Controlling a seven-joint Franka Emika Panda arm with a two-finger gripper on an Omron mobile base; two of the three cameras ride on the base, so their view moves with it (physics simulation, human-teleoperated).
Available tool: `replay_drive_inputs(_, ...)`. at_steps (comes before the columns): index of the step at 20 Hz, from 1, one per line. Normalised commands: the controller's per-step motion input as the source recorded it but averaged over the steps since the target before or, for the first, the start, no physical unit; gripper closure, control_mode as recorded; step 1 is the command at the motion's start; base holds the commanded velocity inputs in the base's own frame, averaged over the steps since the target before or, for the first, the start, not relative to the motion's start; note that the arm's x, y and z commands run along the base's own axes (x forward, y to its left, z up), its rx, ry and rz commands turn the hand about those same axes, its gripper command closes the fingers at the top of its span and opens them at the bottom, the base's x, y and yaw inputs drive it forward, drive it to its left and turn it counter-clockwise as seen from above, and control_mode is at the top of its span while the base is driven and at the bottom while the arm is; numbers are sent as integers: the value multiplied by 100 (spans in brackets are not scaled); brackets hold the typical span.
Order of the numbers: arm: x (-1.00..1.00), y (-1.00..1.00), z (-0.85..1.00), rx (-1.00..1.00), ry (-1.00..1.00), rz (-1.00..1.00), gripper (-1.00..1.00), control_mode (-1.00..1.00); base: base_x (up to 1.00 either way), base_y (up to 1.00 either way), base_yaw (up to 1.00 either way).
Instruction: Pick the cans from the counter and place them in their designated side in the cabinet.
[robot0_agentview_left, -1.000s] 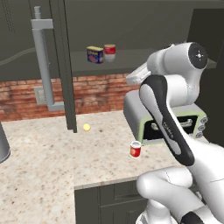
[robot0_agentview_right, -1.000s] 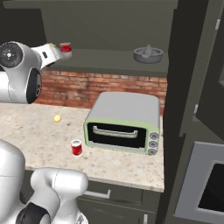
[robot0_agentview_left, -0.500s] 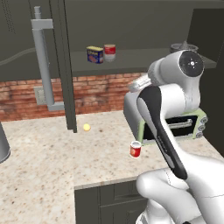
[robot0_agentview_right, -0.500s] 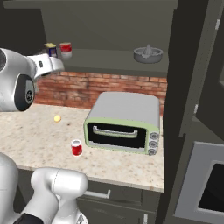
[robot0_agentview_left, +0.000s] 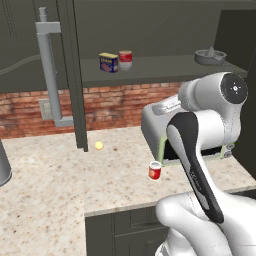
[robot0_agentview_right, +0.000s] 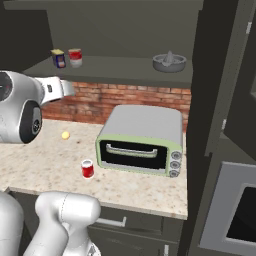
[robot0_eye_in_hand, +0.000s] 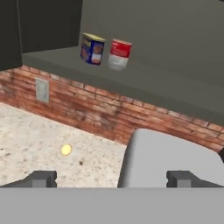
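A bright red can (robot0_agentview_left: 155, 171) (robot0_agentview_right: 87, 168) stands upright on the beige counter (robot0_agentview_left: 50, 200) (robot0_agentview_right: 40, 150), in front of the toaster oven's left corner. A silver-grey can with a dark red band (robot0_agentview_left: 125, 59) (robot0_agentview_right: 75, 57) (robot0_eye_in_hand: 119, 54) stands on the cabinet shelf (robot0_agentview_left: 165, 65) (robot0_agentview_right: 115, 71) (robot0_eye_in_hand: 61, 65), beside a blue-and-yellow tin (robot0_agentview_left: 108, 62) (robot0_eye_in_hand: 92, 48). My gripper (robot0_eye_in_hand: 111, 178) is open with nothing between its fingers. It hangs below the shelf, above the oven's left end, looking toward the shelf can from a distance.
A grey-and-green toaster oven (robot0_agentview_right: 140, 140) (robot0_eye_in_hand: 170, 153) sits on the counter against the brick wall. A small yellow ball (robot0_agentview_left: 99, 145) (robot0_agentview_right: 65, 135) (robot0_eye_in_hand: 66, 150) lies near the wall. A grey juicer (robot0_agentview_left: 210, 55) (robot0_agentview_right: 169, 62) is on the shelf's right. The cabinet's tall bar handle (robot0_agentview_left: 50, 75) hangs left.
My hand has drawn back from the shelf and dropped lower, and the upper arm has swung with it. Both cans and the tin stay where they were.
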Motion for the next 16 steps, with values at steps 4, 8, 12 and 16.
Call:
replay_drive_inputs(4,-22,-3,-17,9,4,-7,-100,-100,0,0,0)
replay_drive_inputs(8,-19,-6,-14,10,12,-11,-100,-100,0,0,0)
replay_drive_inputs(12,-13,-2,-11,8,17,-11,-100,-100,0,0,0)
replay_drive_inputs(16,-14,-4,-16,9,15,-9,-100,-100,0,0,0)
